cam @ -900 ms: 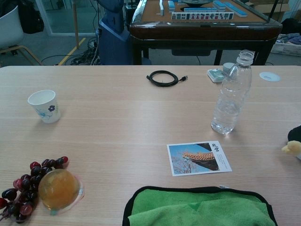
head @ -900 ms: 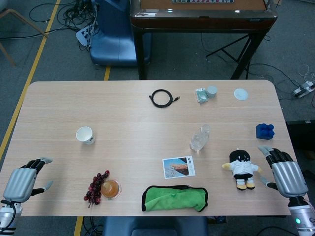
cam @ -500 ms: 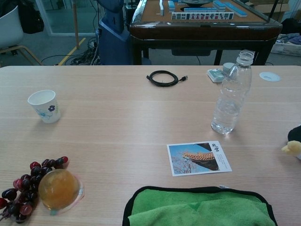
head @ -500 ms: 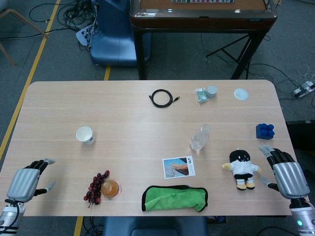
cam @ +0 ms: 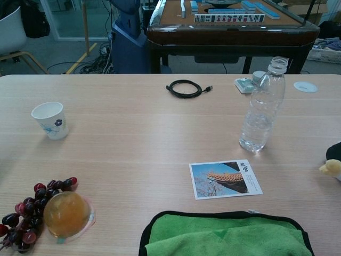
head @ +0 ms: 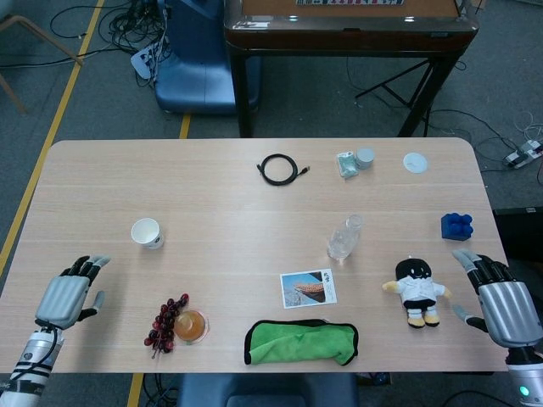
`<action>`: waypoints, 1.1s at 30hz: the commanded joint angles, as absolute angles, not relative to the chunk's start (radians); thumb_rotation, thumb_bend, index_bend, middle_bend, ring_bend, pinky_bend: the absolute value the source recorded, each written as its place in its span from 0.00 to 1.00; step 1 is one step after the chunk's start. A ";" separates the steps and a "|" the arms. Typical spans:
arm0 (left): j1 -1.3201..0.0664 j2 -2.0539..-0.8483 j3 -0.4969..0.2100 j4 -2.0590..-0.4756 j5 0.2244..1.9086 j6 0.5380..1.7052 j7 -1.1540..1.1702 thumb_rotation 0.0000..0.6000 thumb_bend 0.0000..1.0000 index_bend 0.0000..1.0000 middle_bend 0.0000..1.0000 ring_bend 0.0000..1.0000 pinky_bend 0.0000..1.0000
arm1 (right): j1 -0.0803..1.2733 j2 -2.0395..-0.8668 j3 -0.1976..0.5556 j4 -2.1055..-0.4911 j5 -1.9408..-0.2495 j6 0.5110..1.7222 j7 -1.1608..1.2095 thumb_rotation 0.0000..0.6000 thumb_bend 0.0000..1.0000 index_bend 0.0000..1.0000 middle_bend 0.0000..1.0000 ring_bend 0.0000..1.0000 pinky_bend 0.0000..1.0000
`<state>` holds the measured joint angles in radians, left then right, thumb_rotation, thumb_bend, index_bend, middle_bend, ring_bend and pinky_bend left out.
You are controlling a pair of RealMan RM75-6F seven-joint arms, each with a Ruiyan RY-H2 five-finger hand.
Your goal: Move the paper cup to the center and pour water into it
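A white paper cup [head: 147, 232] [cam: 50, 120] with a blue flower print stands upright on the left part of the table. A clear, uncapped plastic water bottle [head: 344, 237] [cam: 262, 104] stands upright right of centre. My left hand [head: 69, 293] hovers open over the table's front left corner, below and left of the cup. At the front right edge is my right hand [head: 501, 298], open and empty, right of the plush toy. The chest view shows neither hand.
Grapes [head: 167, 320] and an orange ball [head: 192, 326] lie front left. A green cloth [head: 301, 342], a postcard [head: 308, 287], a plush toy [head: 416, 291], a blue block [head: 456, 226], a black cable [head: 280, 170] and small lids [head: 416, 162] lie around the table [head: 237, 212].
My left hand has moved right and forward over the table corner, fingers still spread. My right hand has drifted slightly up and right. Cup and bottle have not moved.
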<state>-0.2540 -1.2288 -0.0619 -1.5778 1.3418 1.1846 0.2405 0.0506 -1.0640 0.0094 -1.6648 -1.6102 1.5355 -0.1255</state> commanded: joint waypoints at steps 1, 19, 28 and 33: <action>-0.296 -1.247 -0.086 -1.578 1.279 1.128 0.301 1.00 0.47 0.09 0.07 0.04 0.23 | 0.048 -1.060 0.009 -1.667 -1.615 1.540 -0.120 1.00 0.00 0.16 0.19 0.18 0.29; -0.450 -1.330 -0.139 -1.501 0.983 0.988 0.547 1.00 0.47 0.05 0.00 0.00 0.18 | 0.040 -1.046 0.003 -1.678 -1.639 1.552 -0.107 1.00 0.00 0.16 0.19 0.18 0.29; -0.509 -1.375 -0.149 -1.442 0.853 0.966 0.614 1.00 0.47 0.05 0.00 0.00 0.18 | 0.035 -1.040 0.000 -1.682 -1.650 1.560 -0.101 1.00 0.00 0.16 0.19 0.18 0.29; -0.542 -1.400 -0.152 -1.402 0.795 0.951 0.638 1.00 0.47 0.04 0.00 0.00 0.18 | 0.034 -1.037 0.000 -1.683 -1.651 1.559 -0.096 1.00 0.00 0.16 0.19 0.18 0.29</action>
<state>-0.5320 -1.3909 -0.1501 -1.4128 0.8062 0.9566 0.6310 0.0340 -1.0375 0.0004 -1.6832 -1.6509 1.5594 -0.0964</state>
